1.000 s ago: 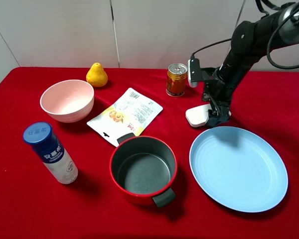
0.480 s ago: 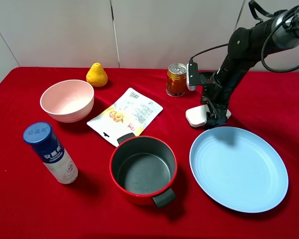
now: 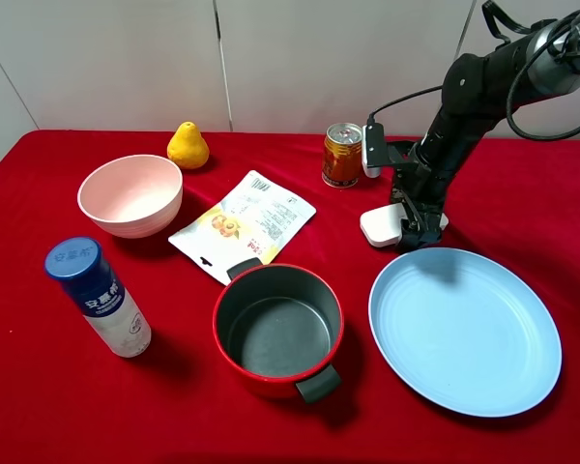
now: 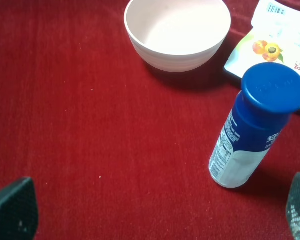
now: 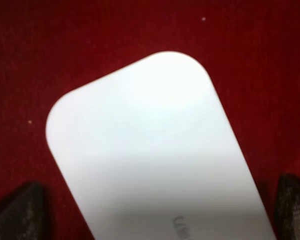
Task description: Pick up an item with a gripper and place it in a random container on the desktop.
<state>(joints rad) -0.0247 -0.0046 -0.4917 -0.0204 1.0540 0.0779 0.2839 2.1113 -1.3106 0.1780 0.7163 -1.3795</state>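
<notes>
Straddling white bar (image 3: 381,225) w/ R gripper (image 3: 418,220), down low at cloth level, on far-right part of red tablecloth (image 3: 39,406). Holding jaws apart, not closed on anything. In R wrist view, showing one dark fingertip (image 5: 17,212) each side of bar (image 5: 150,145), w/ strip of red cloth between one tip and bar edge, so not gripping yet. Coming in across bar's short width, prob. for fitting it inside jaw opening and giving pads two flat-ish sides to squeeze.

Finding bar flat on cloth, just beside far-left rim of lt blue plate (image 3: 464,333), seemingly not touching it, and right of can (image 3: 342,155). Judging this as pre-grasp: closing next, then lifting and shifting a short way near-right over plate. Favouring plate as target, likely for being closest and widest, vs red pot (image 3: 277,329) or pink bowl (image 3: 130,195) further left.

Risking slip: smooth rounded bar, poss. squirting out under off-centre pinch.

Parking L gripper (image 4: 155,212) out of the way on left side, jaws wide apart and empty, looking down on blue-capped bottle (image 4: 255,135) and bowl. Not appearing in high view.
</notes>
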